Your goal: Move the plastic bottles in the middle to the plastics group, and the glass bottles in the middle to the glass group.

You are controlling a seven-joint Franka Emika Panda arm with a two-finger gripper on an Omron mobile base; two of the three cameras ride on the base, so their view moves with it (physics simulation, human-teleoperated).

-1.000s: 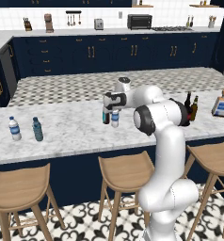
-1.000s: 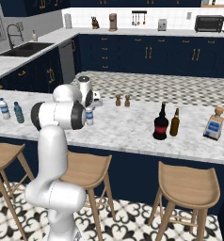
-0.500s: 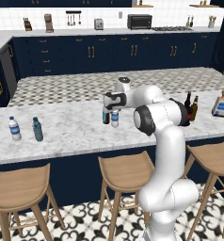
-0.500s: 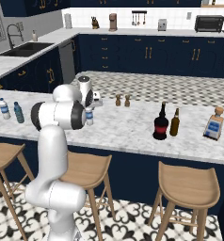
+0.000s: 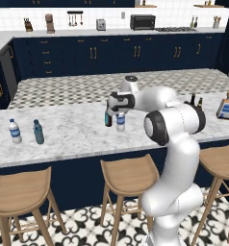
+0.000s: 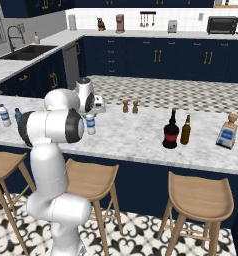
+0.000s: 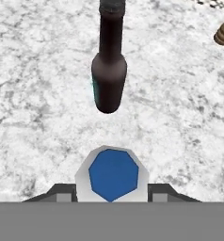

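Claw (image 7: 113, 190) sits closed around the small water bottle (image 5: 120, 121) mid-worktop (image 5: 68, 134), cap between the fingers. Slim dark bottle (image 7: 109, 70) stands just beside it. Judgement: lift straight up before swinging, or it gets clipped. Plastics pair (image 5: 25, 131) waits far along the worktop near the front edge; bare marble between.

white marble counter (image 5: 68, 129) with grey veins, dark brown slim bottle (image 7: 108, 70), small clear bottle (image 5: 120, 121) with blue cap-top, teal one (image 5: 38, 132) far left, navy cabinets (image 5: 111, 53).
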